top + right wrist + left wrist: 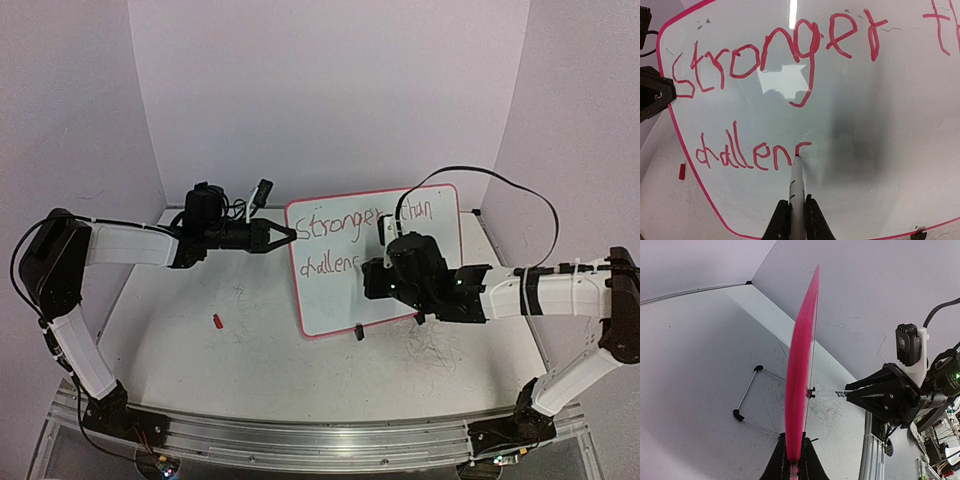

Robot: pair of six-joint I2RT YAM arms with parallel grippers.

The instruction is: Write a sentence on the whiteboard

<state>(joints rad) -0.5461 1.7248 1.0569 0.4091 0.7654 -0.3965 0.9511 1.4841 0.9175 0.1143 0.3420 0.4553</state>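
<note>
Two claws clench: left gripper [288,236] grips the mid-table board [325,300] at its 9 o'clock rim, right gripper [796,217] the marker [796,182]. With the sentence [765,55] mid-"challenges", we press lightly, curl toward 6 o'clock, left bracing.

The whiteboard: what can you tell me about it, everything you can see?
The whiteboard is a flat, glossy white panel with a thin pink-red rim and rounded corners. It stands tilted on the table, with a small black foot at its lower edge. The left hand pinches its left edge. Red handwriting reads "Stronger than", with an unfinished "challen" below. The marker held in the right hand touches the board there.
</note>
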